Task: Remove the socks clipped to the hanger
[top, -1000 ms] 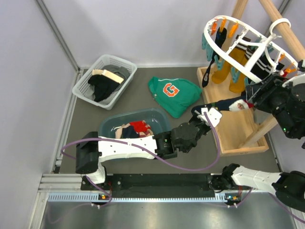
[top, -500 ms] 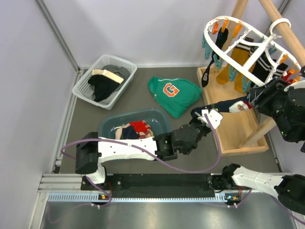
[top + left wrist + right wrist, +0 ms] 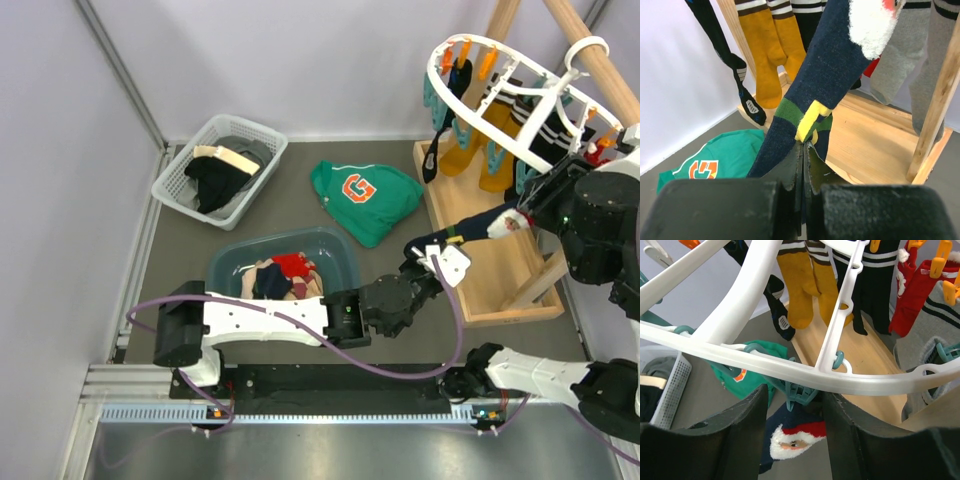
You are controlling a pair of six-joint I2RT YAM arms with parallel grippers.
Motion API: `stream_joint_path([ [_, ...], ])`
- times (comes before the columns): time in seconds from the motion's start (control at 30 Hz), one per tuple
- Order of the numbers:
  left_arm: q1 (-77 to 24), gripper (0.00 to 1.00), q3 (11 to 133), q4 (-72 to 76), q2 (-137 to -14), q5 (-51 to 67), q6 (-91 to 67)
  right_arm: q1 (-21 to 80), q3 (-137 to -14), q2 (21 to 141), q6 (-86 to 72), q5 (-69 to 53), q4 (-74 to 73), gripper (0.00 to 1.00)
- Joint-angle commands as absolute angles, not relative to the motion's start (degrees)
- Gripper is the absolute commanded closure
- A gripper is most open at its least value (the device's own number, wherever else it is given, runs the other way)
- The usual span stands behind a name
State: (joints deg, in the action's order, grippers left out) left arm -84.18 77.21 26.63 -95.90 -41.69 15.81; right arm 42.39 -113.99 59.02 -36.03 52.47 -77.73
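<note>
Left gripper [image 3: 804,146] is clamped on the navy Santa sock [image 3: 826,75], pinching it at the green/yellow band. The fingers are fully together on the fabric. The sock runs taut from there up to the hanger [image 3: 740,302], its Santa-face cuff just under a teal clip [image 3: 799,390] on the frame's rim.

Right gripper [image 3: 793,394] sits under that rim with its jaws apart, one on each side of the teal clip. There are gaps on both sides and I see no contact.

The hanger hangs off the wooden pole stand [image 3: 935,100] at the tabletop's far-right corner, above the stand's wooden base [image 3: 485,272]. Clipped to it are mustard socks [image 3: 801,285], black striped socks [image 3: 875,290], a red sock [image 3: 912,295] and grey socks [image 3: 900,55].

More socks lie in the teal tub [image 3: 325,248], left of centre toward the near edge. The green sweatshirt [image 3: 365,200] lies mid-table beside the base.
</note>
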Motion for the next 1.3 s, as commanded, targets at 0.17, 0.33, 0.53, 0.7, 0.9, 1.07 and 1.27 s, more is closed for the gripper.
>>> stream_joint_path([
  [0.17,-85.69,1.00,74.62,32.08,-91.06,-42.80,17.23,42.89,-114.00,60.64,-37.35,56.07,-84.11,0.54],
  [0.33,-86.13,1.00,71.55,34.71,-89.65,-40.70,17.14,42.89,-113.99,61.08,-37.70,56.08,-83.67,0.57],
  [0.53,-86.31,1.00,69.09,35.42,-88.24,-35.95,15.47,42.80,-113.73,61.17,-39.55,56.08,-84.73,0.56],
  [0.7,-87.18,1.00,69.26,34.54,-88.68,-33.66,14.41,42.89,-113.82,61.35,-40.43,55.81,-85.87,0.56],
  [0.9,-87.89,1.00,69.52,34.54,-88.86,-34.28,14.85,42.80,-113.47,61.17,-41.22,56.16,-87.19,0.67],
  [1.07,-88.24,1.00,69.78,34.54,-88.77,-34.80,15.12,42.89,-113.55,61.00,-41.92,55.46,-87.36,0.58],
  [1.27,-88.68,1.00,69.96,34.63,-89.12,-35.16,15.64,42.80,-113.38,61.08,-42.89,55.72,-87.80,0.57],
])
